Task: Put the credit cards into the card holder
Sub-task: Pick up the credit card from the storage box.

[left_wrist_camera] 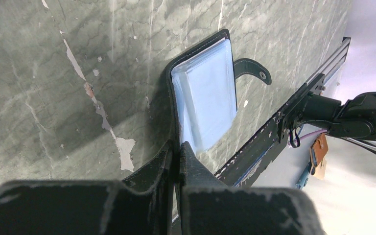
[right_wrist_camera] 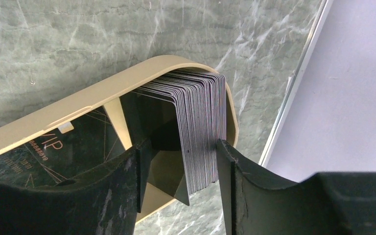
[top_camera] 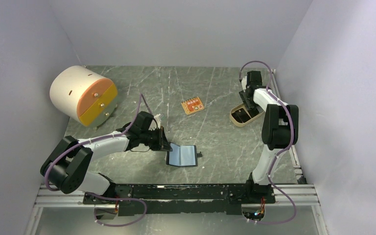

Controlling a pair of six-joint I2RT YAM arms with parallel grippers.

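The card holder (top_camera: pixel 182 155) lies open on the table, its bluish-grey pockets (left_wrist_camera: pixel 205 98) facing up and its snap tab (left_wrist_camera: pixel 252 68) sticking out. My left gripper (top_camera: pixel 164 139) is shut on the holder's left black edge; in the left wrist view the gripper (left_wrist_camera: pixel 178 147) pinches that edge between its tips. The credit cards (right_wrist_camera: pixel 200 122) stand on edge as a thick stack in a tan oval tray (right_wrist_camera: pixel 78 105). My right gripper (right_wrist_camera: pixel 181 171) is open and straddles the stack, which sits close to the right finger (right_wrist_camera: pixel 227 166). Another dark card (right_wrist_camera: pixel 54 152) lies flat in the tray.
A small orange spiral notebook lies mid-table. A cream cylinder with an orange and yellow drawer front (top_camera: pixel 81 95) stands at the back left. The tan tray (top_camera: pixel 237 120) is near the right wall, beside a metal rail (top_camera: pixel 293 152). A black rail (top_camera: pixel 186 191) runs along the near edge.
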